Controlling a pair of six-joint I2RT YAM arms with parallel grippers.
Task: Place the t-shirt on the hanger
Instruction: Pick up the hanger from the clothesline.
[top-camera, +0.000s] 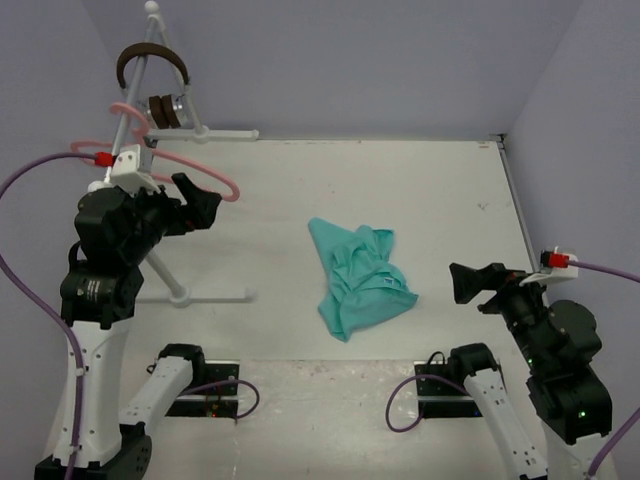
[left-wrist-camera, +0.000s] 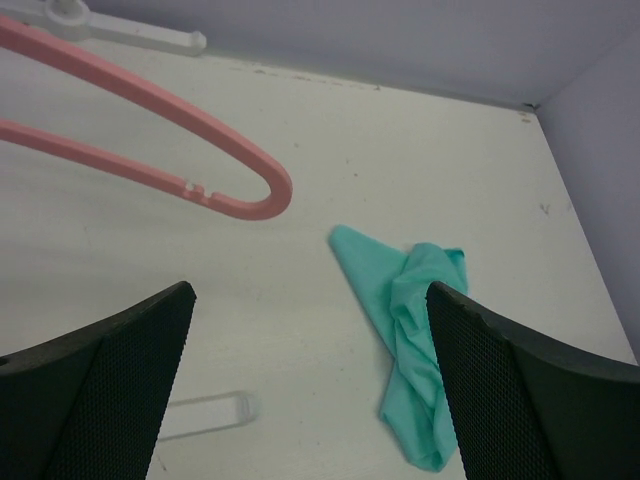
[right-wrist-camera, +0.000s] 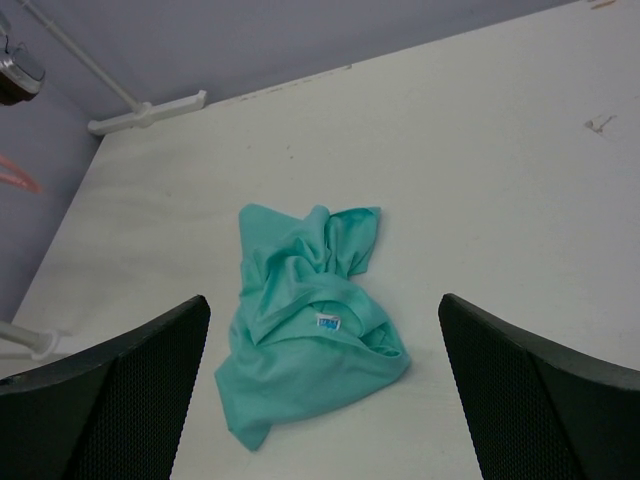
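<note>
Left end effector (left-wrist-camera: 310, 290) spread, mesh-faced; crumpled t-shirt (left-wrist-camera: 400, 300); thin pink hanger (left-wrist-camera: 240, 208).

Top camera is sitting high behind both arm bases, looking down and forward across the whole table (top-camera: 450, 190) to the back wall. It is giving the widest, farthest view.

Left wrist camera is riding on the left gripper (top-camera: 203, 203), raised over the table's left side. It is facing forward-right and tilting down, its own fingers (left-wrist-camera: 110, 400) framing the lower corners. The hanger (left-wrist-camera: 281, 188) is showing close, the shirt (left-wrist-camera: 400, 330) farther off.

Right wrist camera is riding on the right gripper (top-camera: 463, 283), facing forward-left and down, at middling range.

All three views are sharing the shirt, the surrounding tabletop and the rack (top-camera: 225, 133) foot by the back wall.
</note>
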